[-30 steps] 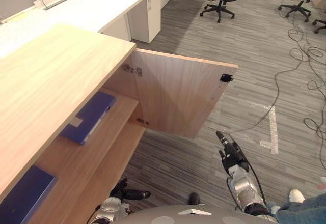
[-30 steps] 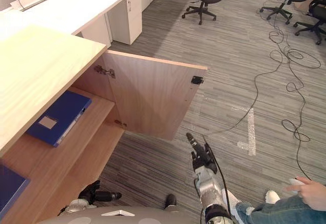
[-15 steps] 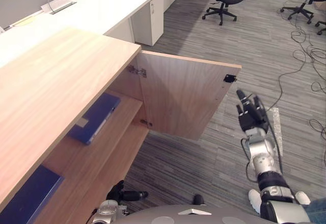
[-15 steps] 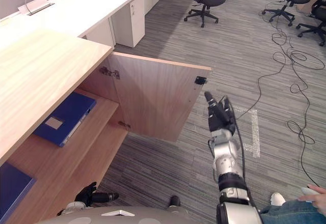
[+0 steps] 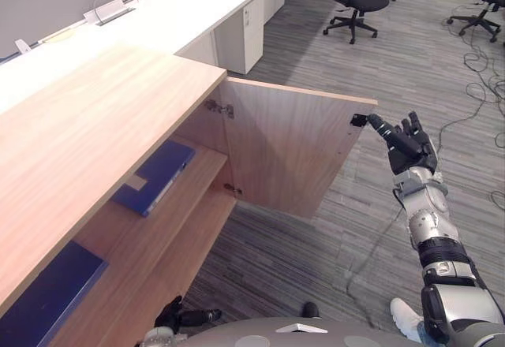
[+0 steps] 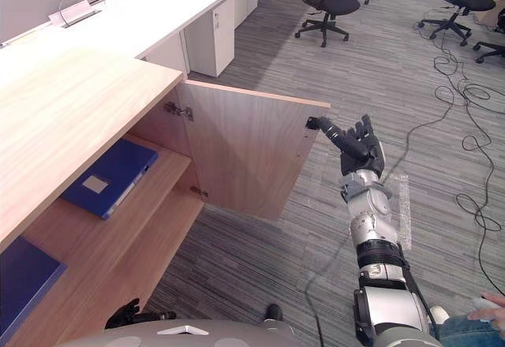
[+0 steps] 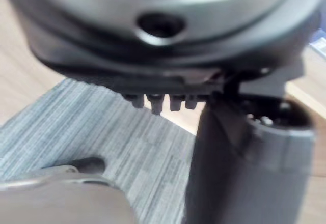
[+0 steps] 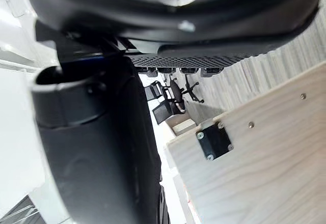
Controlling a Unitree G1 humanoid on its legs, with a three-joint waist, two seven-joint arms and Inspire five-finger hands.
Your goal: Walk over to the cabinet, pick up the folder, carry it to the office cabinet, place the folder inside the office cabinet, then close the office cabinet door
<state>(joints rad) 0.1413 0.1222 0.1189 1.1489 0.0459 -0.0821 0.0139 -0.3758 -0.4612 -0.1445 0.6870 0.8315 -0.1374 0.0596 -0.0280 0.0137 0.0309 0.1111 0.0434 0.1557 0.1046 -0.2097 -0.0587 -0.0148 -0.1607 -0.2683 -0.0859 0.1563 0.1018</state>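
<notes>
Raised right hand (image 5: 410,146): fingers straight and spread, grasping nothing. One fingertip is just beside the black latch (image 5: 357,120) at the upper free corner of the door (image 5: 288,154); contact unclear. The door stands wide open. Low left hand (image 5: 175,315): by the bottom front edge of the cabinet (image 5: 95,118), grip cannot be told. Blue folder (image 5: 154,177): flat on the shelf (image 5: 203,177) inside, at the hinge end. One second folder (image 5: 47,296), also blue: at the cabinet's other end.

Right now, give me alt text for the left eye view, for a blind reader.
The right hand, fingers straight, reaches to the free edge of an open light wooden cabinet door, by its black latch. A blue folder lies flat on a shelf inside; the left hand hangs low.
</notes>
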